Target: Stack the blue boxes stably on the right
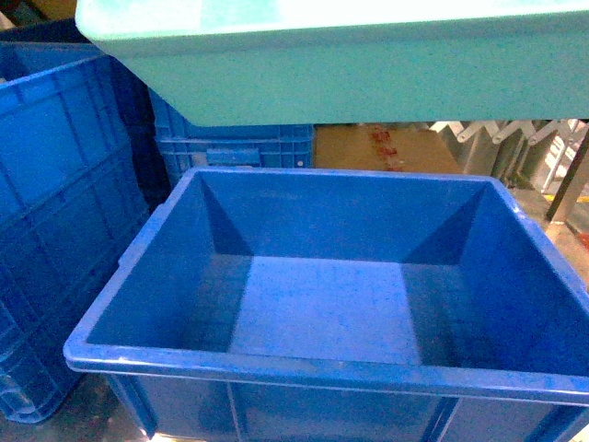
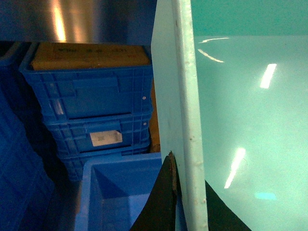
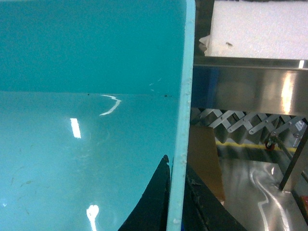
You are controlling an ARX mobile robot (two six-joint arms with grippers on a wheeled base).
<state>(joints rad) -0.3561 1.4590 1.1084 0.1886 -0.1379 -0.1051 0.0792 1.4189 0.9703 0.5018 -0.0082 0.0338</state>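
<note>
Grey floor (image 1: 87, 405), large blue tub (image 1: 322, 368) on it, ribbed blue crates (image 1: 55, 230) stacked beside

Overhead lighting, roughly neutral white. In the head view, the turquoise tub (image 1: 368, 64) is overexposed along the top edge. The large blue crate (image 1: 322, 285) shows triangular shadows in its far corners. Both wrist views show bright specular streaks on the tub's glossy interior (image 3: 82, 144). Steel panel (image 2: 72, 19) carries glare. Slightly soft and grainy.

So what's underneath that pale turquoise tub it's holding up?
Below the turquoise tub sits a big dark blue bin, open and empty. Behind, stacked blue crates and a brown carton show partly; the tub hides their upper parts.
</note>
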